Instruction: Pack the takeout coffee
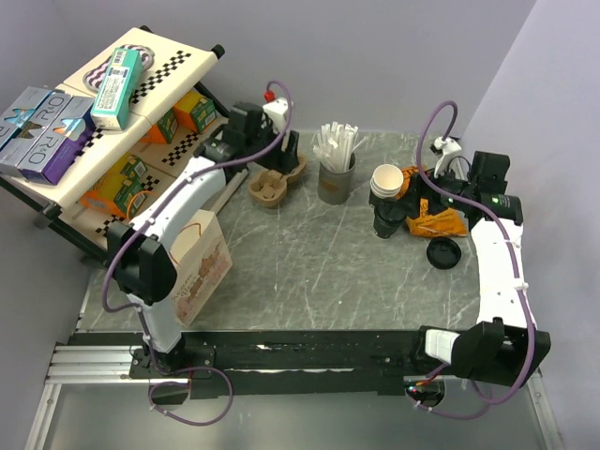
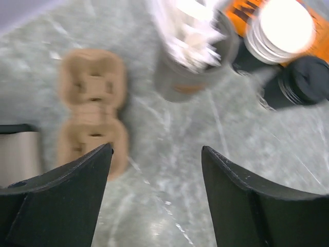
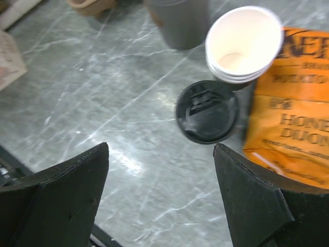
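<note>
The takeout coffee [image 1: 387,220] is a dark cup with a round black top. It stands on the table right of centre, just in front of the white cups. It shows from above in the right wrist view [image 3: 206,111] and at the upper right of the left wrist view [image 2: 303,82]. My right gripper [image 1: 424,202] is open and empty [image 3: 160,146], still well above and short of the coffee, which lies ahead between the fingers. My left gripper [image 1: 281,155] is open and empty [image 2: 157,149], over the table beside the cardboard cup carrier [image 2: 92,108].
A stack of white cups [image 1: 386,180], an orange snack bag [image 1: 439,221] and a loose flat black lid [image 1: 442,253] crowd the coffee. A grey cup of straws [image 1: 336,173] and the carrier [image 1: 272,183] stand at the back. A paper bag [image 1: 202,262] stands left, by a shelf [image 1: 84,150].
</note>
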Tool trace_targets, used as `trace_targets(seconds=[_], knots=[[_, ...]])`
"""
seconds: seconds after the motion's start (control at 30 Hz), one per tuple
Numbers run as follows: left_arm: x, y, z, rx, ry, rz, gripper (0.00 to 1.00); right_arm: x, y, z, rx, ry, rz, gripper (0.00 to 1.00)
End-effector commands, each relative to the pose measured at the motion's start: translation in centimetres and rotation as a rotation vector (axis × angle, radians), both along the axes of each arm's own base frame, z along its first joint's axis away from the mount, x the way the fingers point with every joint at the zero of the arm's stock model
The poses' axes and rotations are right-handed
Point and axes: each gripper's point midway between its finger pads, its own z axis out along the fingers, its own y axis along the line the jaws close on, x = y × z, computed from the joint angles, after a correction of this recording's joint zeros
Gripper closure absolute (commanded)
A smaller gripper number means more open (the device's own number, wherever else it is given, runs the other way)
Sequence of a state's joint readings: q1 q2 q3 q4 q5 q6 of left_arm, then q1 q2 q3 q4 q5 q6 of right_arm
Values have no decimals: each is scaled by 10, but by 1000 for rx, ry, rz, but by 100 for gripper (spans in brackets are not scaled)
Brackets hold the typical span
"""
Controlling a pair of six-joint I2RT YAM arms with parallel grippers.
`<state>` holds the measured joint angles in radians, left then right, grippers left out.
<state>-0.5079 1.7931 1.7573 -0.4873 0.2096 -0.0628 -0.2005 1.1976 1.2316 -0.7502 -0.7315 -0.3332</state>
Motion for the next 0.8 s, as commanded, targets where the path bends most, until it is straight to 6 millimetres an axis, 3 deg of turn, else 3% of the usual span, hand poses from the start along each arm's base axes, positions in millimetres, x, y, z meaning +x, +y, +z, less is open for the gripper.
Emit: trace_targets(seconds=[0.0,0.03,0.1,0.13,0.2,0.27,0.3,0.33,0.47,0.5,0.6,0.63,0.7,0.73,0.77], knots=[[11,28,-14,108,57,50,26,7,-7,6,-65,-27,-17,12],[16,30,-32,136,89,44,26,9,-5,8,-53,-41,-9,12],[30,34,-38,172,80,38,27,7,2,5,-17,-20,-1,12],[37,32,-55,191,108,32,27,7,5,6,-2,-16,4,12],[49,29,-55,198,88,32,27,8,13,8,16,-7,29,12],[56,25,-69,210,103,19,27,12,17,13,16,-25,41,12],[63,21,-61,204,79,14,27,13,20,15,22,-27,45,12],[69,20,-71,222,92,20,28,13,21,15,23,-28,43,12],[79,22,-47,207,40,62,27,13,21,16,28,-22,41,12],[81,23,-52,215,24,65,26,11,22,14,24,-17,46,12],[71,21,-38,195,4,25,26,7,22,12,22,-12,47,12],[65,20,-18,167,-28,12,26,7,23,13,25,-19,51,12],[49,10,-2,103,-38,-48,25,4,28,15,32,-27,73,12],[40,7,35,47,-117,-67,25,3,31,14,34,-25,89,12],[26,-2,45,11,-129,-122,24,2,37,16,48,-32,121,12]])
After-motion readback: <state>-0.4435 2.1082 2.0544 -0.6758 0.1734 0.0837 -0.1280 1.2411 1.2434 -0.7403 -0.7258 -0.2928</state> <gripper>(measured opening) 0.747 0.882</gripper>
